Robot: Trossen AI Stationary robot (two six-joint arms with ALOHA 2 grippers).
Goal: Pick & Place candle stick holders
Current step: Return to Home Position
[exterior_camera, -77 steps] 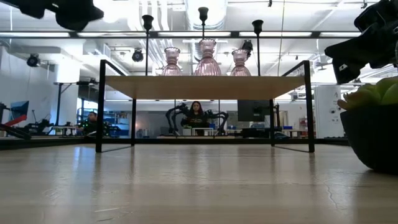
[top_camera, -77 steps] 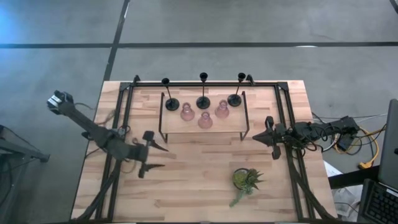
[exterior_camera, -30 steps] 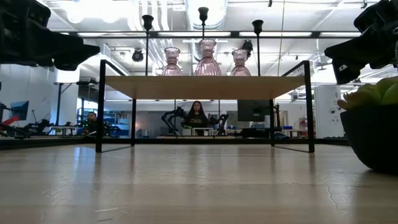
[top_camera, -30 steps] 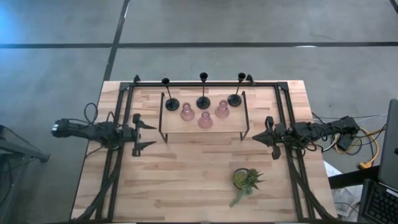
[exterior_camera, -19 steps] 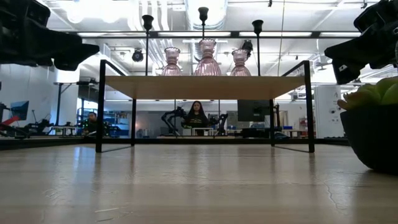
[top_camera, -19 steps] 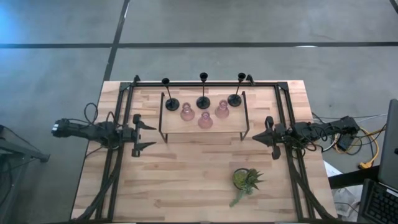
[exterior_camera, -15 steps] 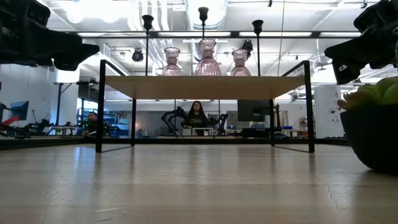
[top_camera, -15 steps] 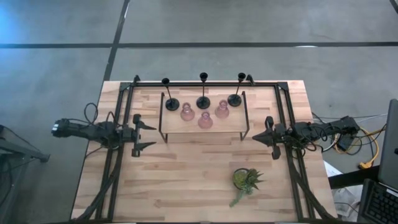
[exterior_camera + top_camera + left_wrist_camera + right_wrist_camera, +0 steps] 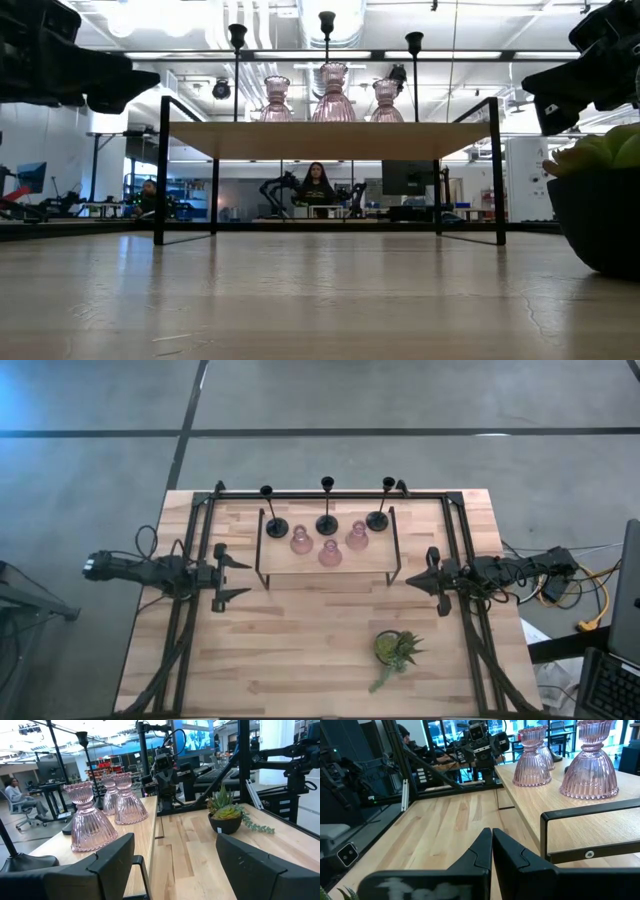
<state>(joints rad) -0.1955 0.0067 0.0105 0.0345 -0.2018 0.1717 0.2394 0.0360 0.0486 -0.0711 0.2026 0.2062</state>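
Now all six candle stick holders (image 9: 329,553) stand on the shelf (image 9: 290,565) by the bench's (image 9: 300,650) far edge. Left gripper (image 9: 238,578) hangs empty, fingers spread, off the shelf's left end; right gripper (image 9: 412,581), fingers pressed together, off its right. Homing well means a slow, level retreat, clear of the shelf's frame.

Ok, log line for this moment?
black stems, pink glass holders: on shelf | left gripper: open, beside shelf | right gripper: shut, beside shelf

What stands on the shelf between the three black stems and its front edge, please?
Three pink glass holders, the middle one nearest the front; the high view shows it. The left gripper and right gripper wait off the shelf's ends.
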